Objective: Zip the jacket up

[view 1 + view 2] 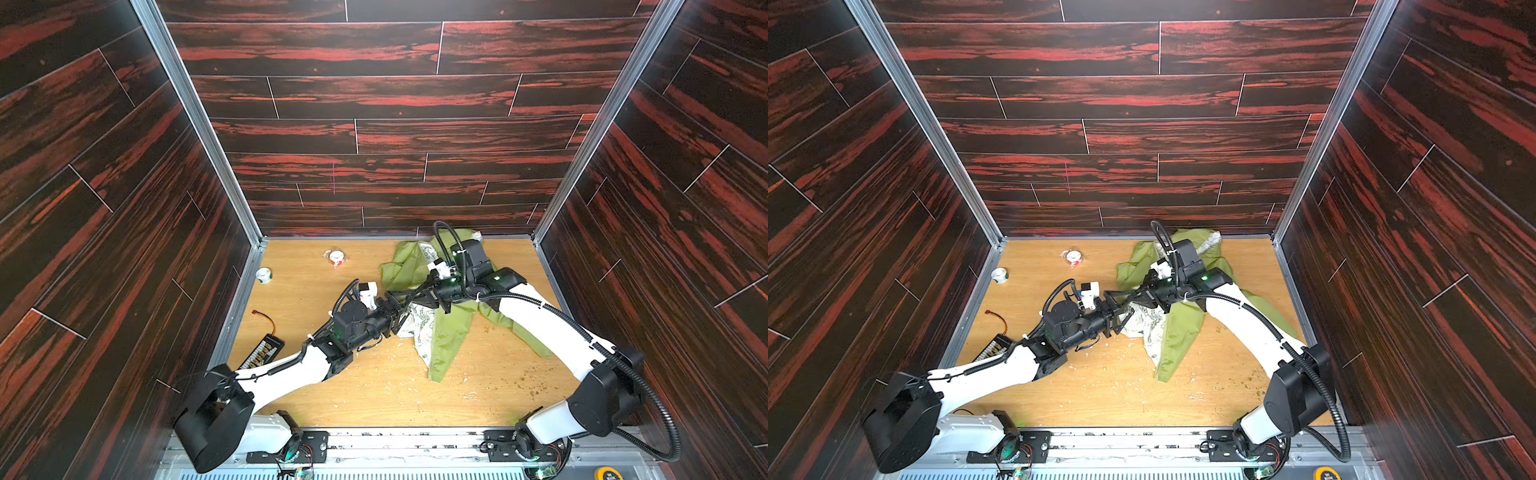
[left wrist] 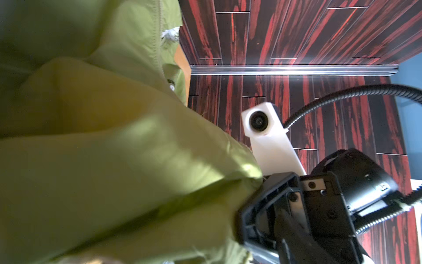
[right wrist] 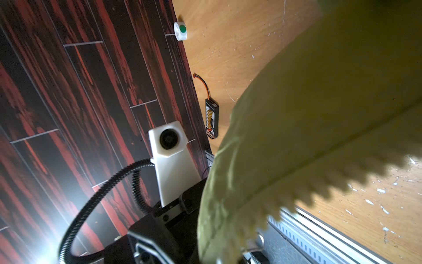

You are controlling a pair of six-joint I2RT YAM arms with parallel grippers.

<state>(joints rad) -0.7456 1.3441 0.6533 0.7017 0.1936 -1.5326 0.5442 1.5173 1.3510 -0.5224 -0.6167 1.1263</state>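
Observation:
The lime-green jacket [image 1: 446,336] lies crumpled on the right half of the wooden table in both top views, with its pale patterned lining [image 1: 1148,324] turned out near the middle. My right gripper [image 1: 401,297] reaches left across it and is shut on a green edge of the jacket [image 3: 319,114]. That edge carries zipper teeth [image 3: 319,187]. My left gripper [image 1: 1121,318] meets it from the left, fingers spread, at the lining. Green cloth [image 2: 114,160] hides its fingertips in the left wrist view. A zipper line [image 2: 159,45] runs along the fabric.
A white and red round item [image 1: 336,257] and a white and green roll [image 1: 264,274] sit at the far left of the table. A black board with a wire [image 1: 266,351] lies by the left wall. Crumbs dot the table. Dark walls close three sides.

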